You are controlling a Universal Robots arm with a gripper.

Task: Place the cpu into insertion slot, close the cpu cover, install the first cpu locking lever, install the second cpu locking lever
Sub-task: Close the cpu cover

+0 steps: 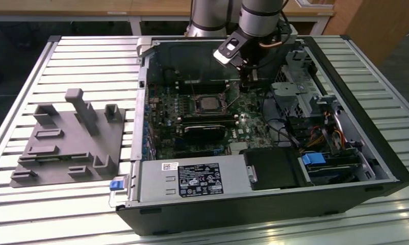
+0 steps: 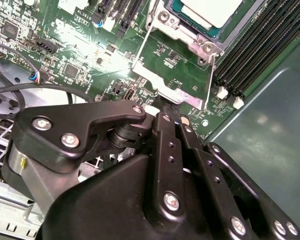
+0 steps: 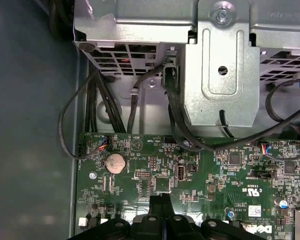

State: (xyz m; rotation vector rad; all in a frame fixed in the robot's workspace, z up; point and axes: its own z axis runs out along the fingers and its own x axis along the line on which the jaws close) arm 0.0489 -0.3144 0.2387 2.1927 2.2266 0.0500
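The cpu (image 1: 206, 104) lies with its silver top up in the insertion slot (image 1: 192, 105) on the green board inside the open computer case. In the second wrist view the cpu (image 2: 210, 10) sits in the slot's frame (image 2: 190, 37). The cpu cover (image 2: 174, 93), a thin silvery plate with a square window, stands tilted up off the slot. My gripper (image 2: 171, 116) is shut on nothing, fingers close together. The exterior view has the gripper (image 1: 247, 81) just to the right of the slot. In the first wrist view the gripper (image 3: 161, 200) holds nothing.
A metal drive cage (image 1: 300, 97) and black cables (image 3: 175, 115) crowd the exterior view's right of the gripper. Long memory slots (image 2: 260, 50) run beside the socket. A black block (image 1: 204, 133) and the power supply (image 1: 190, 181) lie nearer. A grey fixture (image 1: 68, 138) stands outside the case.
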